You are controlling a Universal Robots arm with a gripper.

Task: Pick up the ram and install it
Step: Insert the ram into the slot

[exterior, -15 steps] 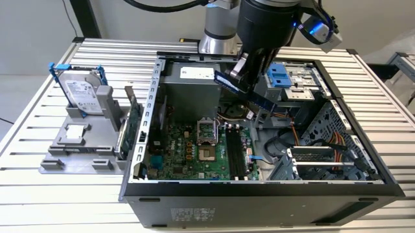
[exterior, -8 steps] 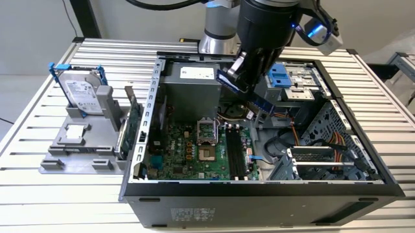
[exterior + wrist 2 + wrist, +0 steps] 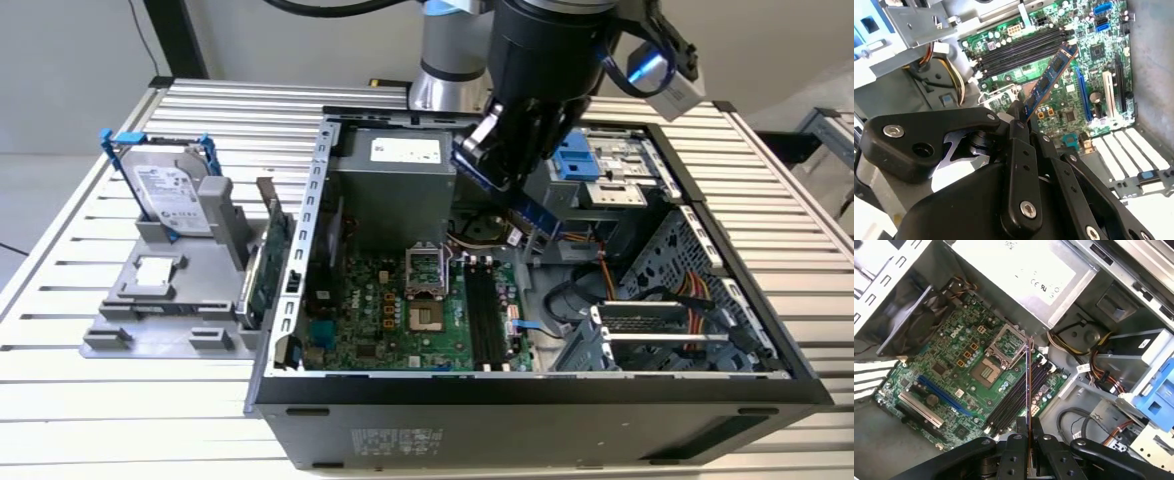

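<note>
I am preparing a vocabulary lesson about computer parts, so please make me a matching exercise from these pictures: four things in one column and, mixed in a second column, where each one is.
1. ram
2. hard drive
3. power supply
4. memory slots

A. empty, on the motherboard
B. in a grey holder on the table, outside the case
C. held in the claw, above the motherboard
D. grey box inside the case

Pairs: 1-C, 2-B, 3-D, 4-A.
</note>
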